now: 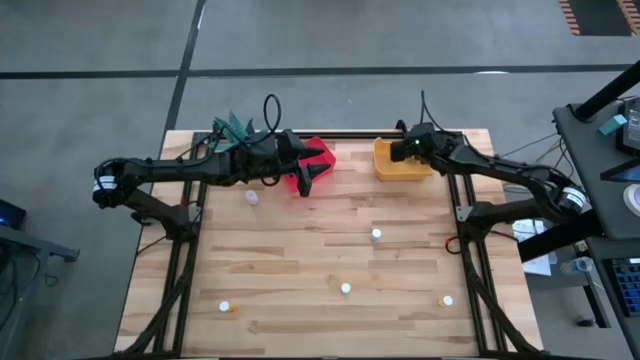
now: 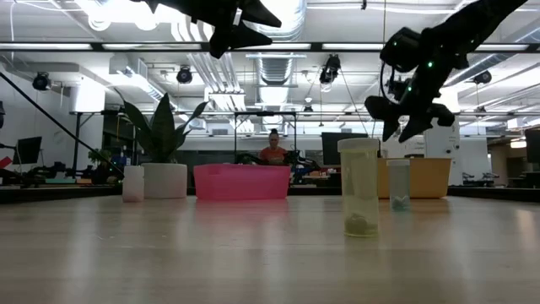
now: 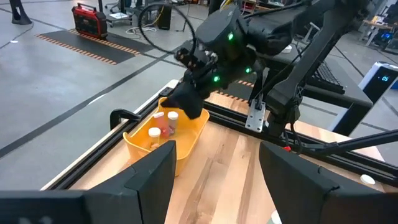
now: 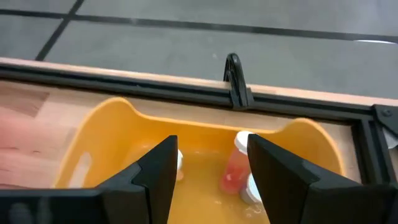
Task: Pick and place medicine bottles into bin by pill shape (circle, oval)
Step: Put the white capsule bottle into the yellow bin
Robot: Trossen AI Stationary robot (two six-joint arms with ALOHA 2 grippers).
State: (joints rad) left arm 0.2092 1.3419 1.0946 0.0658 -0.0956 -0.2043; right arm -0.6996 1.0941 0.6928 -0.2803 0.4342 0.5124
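Note:
Several small white-capped medicine bottles stand loose on the wooden table: one (image 1: pixel 250 197) near the red bin, one (image 1: pixel 376 234) mid-table, and others (image 1: pixel 345 288) toward the near edge. My right gripper (image 1: pixel 400 150) hangs open and empty over the yellow bin (image 1: pixel 392 168). In the right wrist view its fingers (image 4: pixel 211 149) frame bottles (image 4: pixel 238 163) lying in that bin. My left gripper (image 1: pixel 306 183) is open and empty above the near side of the red bin (image 1: pixel 318 154). In its wrist view its fingers (image 3: pixel 216 155) point toward the yellow bin (image 3: pixel 186 134).
A potted plant (image 1: pixel 233 127) in a white pot (image 2: pixel 164 180) stands at the far left beside the red bin (image 2: pixel 242 181). Two bottles (image 2: pixel 360 187) (image 2: pixel 398 184) stand close to the low camera. A black rail (image 4: pixel 186 93) runs along the far edge. A person (image 2: pixel 274 150) sits in the room beyond.

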